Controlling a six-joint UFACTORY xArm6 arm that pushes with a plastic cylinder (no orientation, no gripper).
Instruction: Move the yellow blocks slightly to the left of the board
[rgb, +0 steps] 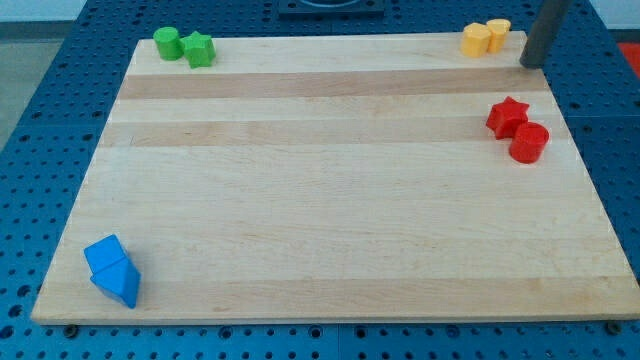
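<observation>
Two yellow blocks sit touching at the board's top right edge: a larger one (476, 40) and a smaller one (497, 32) to its right and slightly behind. My rod comes down from the view's top right, and my tip (531, 64) rests just right of the yellow blocks, a short gap away from them.
The wooden board (330, 240) fills most of the view. A red star (507, 116) and a red cylinder (529, 142) sit at the right edge. A green cylinder (167, 43) and a green star-like block (199, 49) sit top left. Two blue blocks (113, 270) sit bottom left.
</observation>
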